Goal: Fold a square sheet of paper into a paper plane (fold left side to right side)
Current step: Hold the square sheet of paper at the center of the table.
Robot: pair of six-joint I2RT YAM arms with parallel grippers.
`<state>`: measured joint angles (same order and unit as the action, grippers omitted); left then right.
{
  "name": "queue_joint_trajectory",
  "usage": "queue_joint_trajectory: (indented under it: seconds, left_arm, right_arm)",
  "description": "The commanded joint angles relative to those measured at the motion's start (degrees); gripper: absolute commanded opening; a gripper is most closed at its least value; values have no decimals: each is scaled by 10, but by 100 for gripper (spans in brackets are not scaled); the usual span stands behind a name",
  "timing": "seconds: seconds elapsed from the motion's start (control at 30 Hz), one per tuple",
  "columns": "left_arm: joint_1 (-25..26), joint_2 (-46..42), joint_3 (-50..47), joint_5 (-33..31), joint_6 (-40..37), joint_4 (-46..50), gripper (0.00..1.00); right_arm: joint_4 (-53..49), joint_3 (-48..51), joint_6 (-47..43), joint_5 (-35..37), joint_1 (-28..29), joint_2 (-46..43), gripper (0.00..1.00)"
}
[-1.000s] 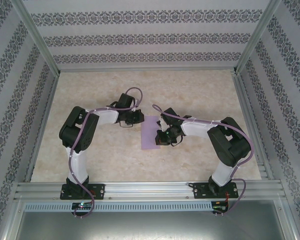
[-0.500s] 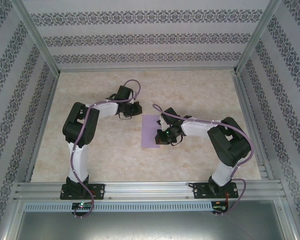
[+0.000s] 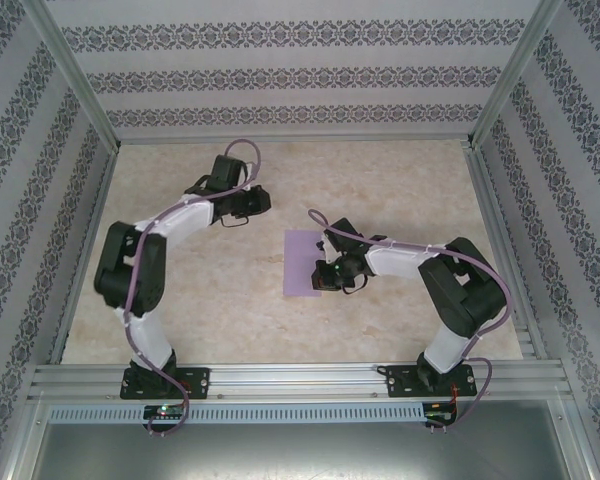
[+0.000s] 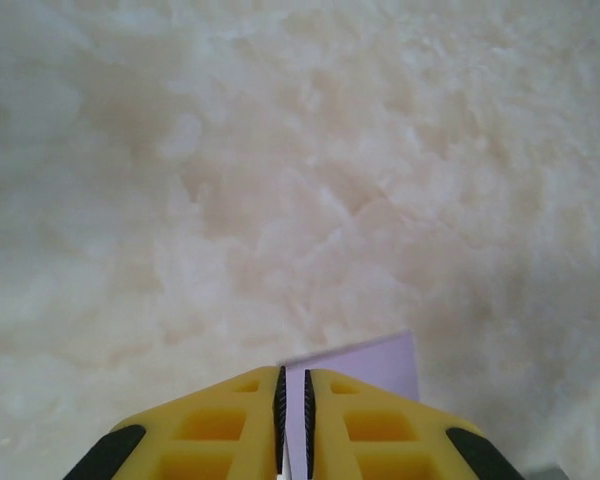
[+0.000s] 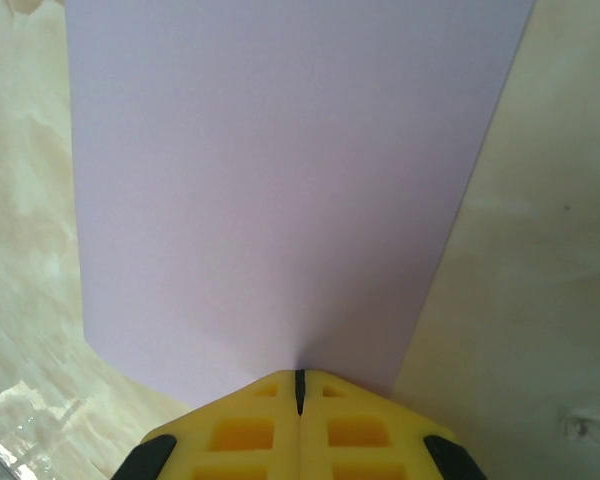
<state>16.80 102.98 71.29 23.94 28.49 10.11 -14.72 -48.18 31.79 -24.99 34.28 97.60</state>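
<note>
- My left gripper [image 3: 256, 201] hangs over the surface [image 3: 410, 180], toward the far edge and left of the middle, with its tip pointing right.
- In the left wrist view, its yellow fingers [image 4: 230, 415] stand almost together. Only a thin slit shows between them, and nothing is gripped.
- The lilac sheet of paper [image 3: 298, 262] lies flat at about the middle of the surface. From above it shows as a rectangle, longer from far to near than across. It is apart from my left gripper, nearer and to its right.
- My right gripper [image 3: 324, 277] sits at the sheet's right side, toward its near corner.
- From the right wrist, its fingers [image 5: 242, 432] are pressed fully together, tips at the edge of the sheet of paper [image 5: 280, 190]. Whether they pinch it or only press on it, I cannot tell.
</note>
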Motion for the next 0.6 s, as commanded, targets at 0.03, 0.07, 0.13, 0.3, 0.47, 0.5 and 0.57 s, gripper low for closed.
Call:
queue_joint_trajectory:
  seconds: [0.03,0.07,0.13,0.3,0.47,0.5,0.57]
  left_arm:
    - [5,-83,-93,10,46,-47,18]
    - [9,-101,-116,10,54,-57,18]
    - [19,-131,-154,12,69,-70,18]
    - [48,-194,-238,3,115,-116,19]
    - [81,-197,-277,16,152,-162,19]
    - [90,-193,-276,19,154,-169,19]
    - [104,-181,-275,27,160,-189,19]
  right_arm:
    - [-63,33,10,69,3,-1,0]
    - [-63,34,9,72,3,-5,0]
    - [-66,35,9,79,3,-13,0]
    - [-62,42,13,92,3,-32,1]
    - [-48,42,10,83,3,-38,3]
    - [-43,41,10,78,3,-37,4]
    - [-41,38,9,73,3,-35,4]
